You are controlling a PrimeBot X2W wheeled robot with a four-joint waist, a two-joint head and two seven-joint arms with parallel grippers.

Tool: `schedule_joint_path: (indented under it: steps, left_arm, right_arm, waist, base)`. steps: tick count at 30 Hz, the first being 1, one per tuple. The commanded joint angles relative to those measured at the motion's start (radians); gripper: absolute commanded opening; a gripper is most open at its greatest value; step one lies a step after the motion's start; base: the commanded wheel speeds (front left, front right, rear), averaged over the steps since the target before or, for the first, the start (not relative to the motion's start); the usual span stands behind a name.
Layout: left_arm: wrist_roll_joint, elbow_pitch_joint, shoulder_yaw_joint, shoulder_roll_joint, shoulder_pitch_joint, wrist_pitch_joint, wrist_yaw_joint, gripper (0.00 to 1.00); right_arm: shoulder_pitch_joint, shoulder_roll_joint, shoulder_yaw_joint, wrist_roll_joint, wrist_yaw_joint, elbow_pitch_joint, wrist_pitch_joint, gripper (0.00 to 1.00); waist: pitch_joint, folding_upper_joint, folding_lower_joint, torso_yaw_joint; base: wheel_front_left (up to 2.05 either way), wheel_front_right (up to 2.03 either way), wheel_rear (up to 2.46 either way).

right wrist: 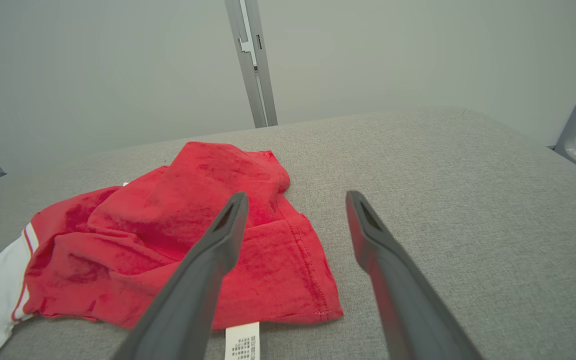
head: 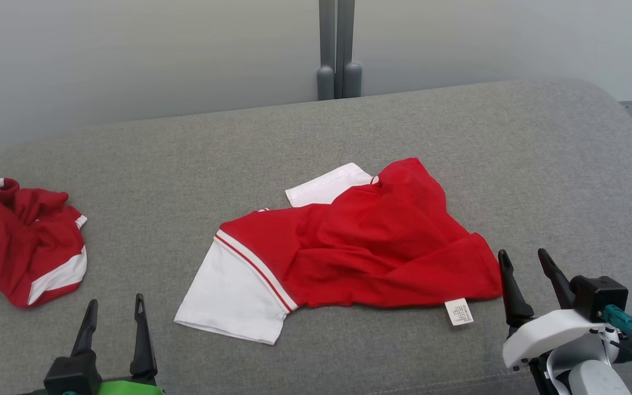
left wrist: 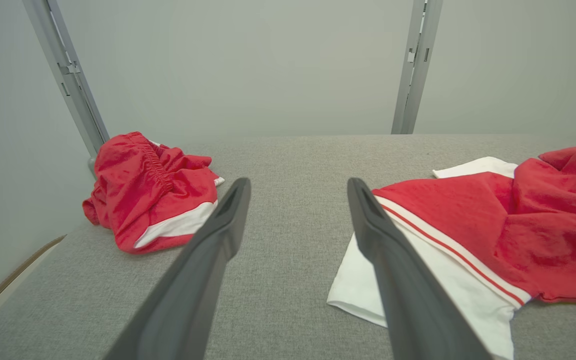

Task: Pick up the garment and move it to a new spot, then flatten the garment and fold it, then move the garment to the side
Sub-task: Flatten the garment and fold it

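Your left gripper (head: 116, 300) sits nearest, fingers spread and empty, just left of the shirt's white sleeve (head: 233, 296). Well left of the shirt lies a crumpled red bundle (head: 20, 247); drift that way and you grab the wrong piece. The red-and-white shirt (head: 371, 247) lies rumpled on the grey cushion (head: 458, 137). Pinch only its top layer and I reckon it twists as it lifts. At the shirt's near hem pokes the care label (head: 460, 311); catch that alone and the cloth slips. Your right gripper (head: 523, 257), likewise released, hovers just right of that hem.

red and white shirt (head: 360, 247) lies crumpled on grey cushion (head: 513, 164).
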Motion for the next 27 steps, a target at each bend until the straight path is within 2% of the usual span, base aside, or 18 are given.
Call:
schedule_joint_path:
  steps: [1,27]
  left_arm:
    - [0.007,-0.003,0.001,0.003,-0.012,0.0,0.001,1.0]
    - [-0.003,0.019,-0.004,-0.005,-0.016,0.0,-0.004,1.0]
  right_arm:
    - [-0.008,0.0,-0.001,-0.004,0.0,0.0,-0.005,1.0]
    - [-0.014,-0.007,0.001,-0.001,0.0,0.018,-0.007,1.0]
  waist:
    - [0.0,0.0,0.0,0.001]
    - [-0.001,0.0,0.0,0.0]
  base:
    - [0.0,0.0,0.0]
    - [0.0,0.0,0.0]
